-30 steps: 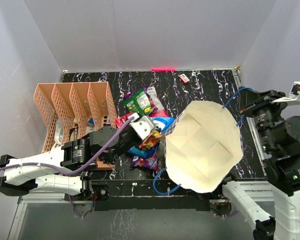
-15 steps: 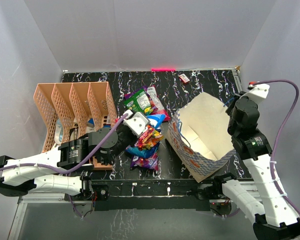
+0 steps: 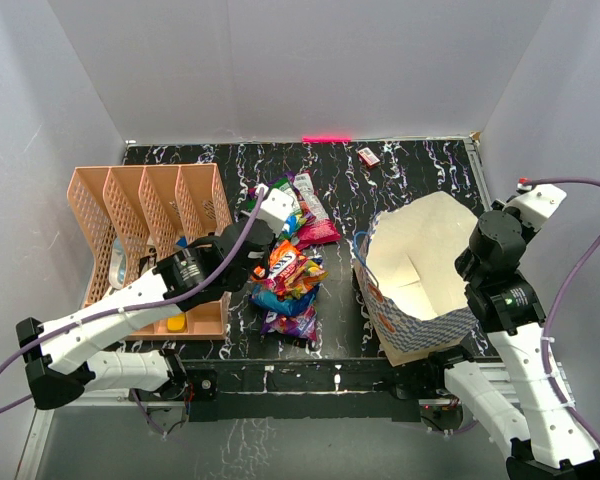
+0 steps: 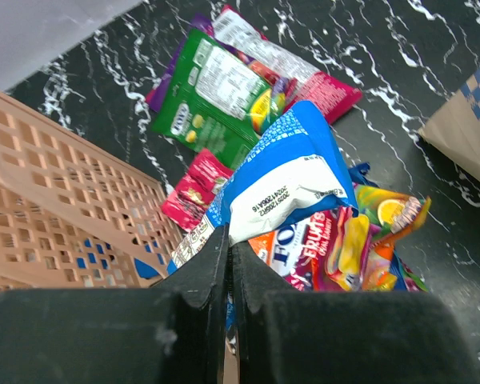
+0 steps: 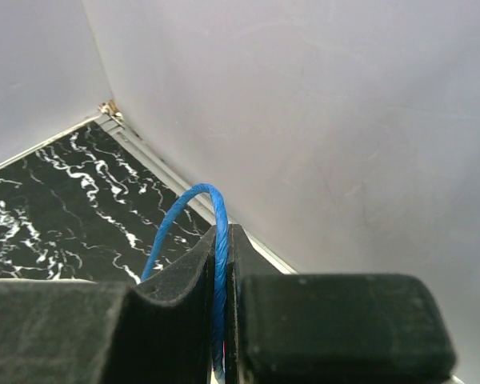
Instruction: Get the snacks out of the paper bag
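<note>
- Top view: the paper bag [image 3: 430,240] stands upright on the right half of the dark marbled tabletop [image 3: 420,170]. Its mouth is open and its white inside faces up.
- The snacks [image 3: 292,285] lie in a heap on the tabletop, outside the bag, between it and the peach lattice organizer [image 3: 145,220].
- The left arm [image 3: 130,300] reaches over the organizer's near corner to the left side of the heap. The right arm [image 3: 515,310] stands just beside the bag's right rim. A small red-and-white box [image 3: 368,156] lies near the far edge, well apart from the heap.
- Left wrist view: the left tool [image 4: 228,240] has its jaws pressed together. The crumpled edge of a blue-and-white packet [image 4: 292,180] meets its tips, but I cannot tell whether that edge is pinched.
- Beyond lie a green packet [image 4: 208,96] and a magenta packet [image 4: 304,76], with an orange fruit packet [image 4: 344,240] to the right. The bag's chequered corner shows at the right edge.
- Right wrist view: the right tool [image 5: 222,240] is closed on the bag's blue cord handle [image 5: 180,220], which arches up and to the left out of the jaws, with the tabletop's far corner and the grey wall [image 5: 304,120] behind it.
</note>
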Action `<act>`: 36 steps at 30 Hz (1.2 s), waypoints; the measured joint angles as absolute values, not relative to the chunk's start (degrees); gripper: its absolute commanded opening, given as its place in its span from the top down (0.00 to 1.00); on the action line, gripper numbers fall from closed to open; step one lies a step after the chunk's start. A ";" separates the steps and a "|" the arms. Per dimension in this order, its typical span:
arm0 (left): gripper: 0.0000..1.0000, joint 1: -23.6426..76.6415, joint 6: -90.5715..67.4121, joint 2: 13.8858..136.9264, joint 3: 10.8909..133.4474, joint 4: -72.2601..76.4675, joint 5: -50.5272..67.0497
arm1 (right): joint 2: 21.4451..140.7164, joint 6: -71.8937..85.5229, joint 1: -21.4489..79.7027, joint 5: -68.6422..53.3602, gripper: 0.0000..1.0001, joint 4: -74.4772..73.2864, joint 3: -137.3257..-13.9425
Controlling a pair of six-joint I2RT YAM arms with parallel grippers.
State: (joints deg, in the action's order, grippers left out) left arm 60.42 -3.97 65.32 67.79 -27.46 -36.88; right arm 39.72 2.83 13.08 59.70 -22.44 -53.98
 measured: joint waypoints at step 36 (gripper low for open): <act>1.00 57.47 -6.81 79.44 63.75 -29.39 -20.25 | 42.59 6.79 -2.48 26.63 0.43 -26.89 -61.25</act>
State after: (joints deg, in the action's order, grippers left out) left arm 57.47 -6.81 79.44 63.75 -29.39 -20.25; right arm 42.59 6.79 -2.48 26.63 -26.89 -61.25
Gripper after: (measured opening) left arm 0.010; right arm 0.534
